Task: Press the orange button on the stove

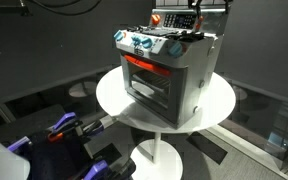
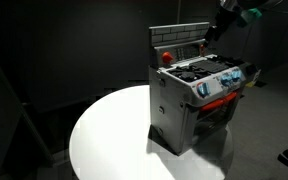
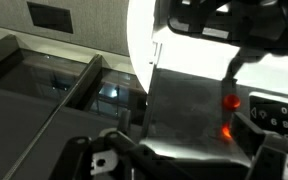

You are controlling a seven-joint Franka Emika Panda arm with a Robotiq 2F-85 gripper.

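A toy stove stands on a round white table; it also shows in an exterior view. The orange button sits on the stove's upright back panel, at one end, and is seen in an exterior view and in the wrist view, with a glowing reflection below it. My gripper hovers above the other end of the back panel, apart from the button, as an exterior view shows. In the wrist view its fingers are spread and hold nothing.
The stove top carries blue knobs and black burners. The white table has bare surface in front of the stove. Dark walls surround the scene. Blue and orange objects are fixed to the dark stand by the table.
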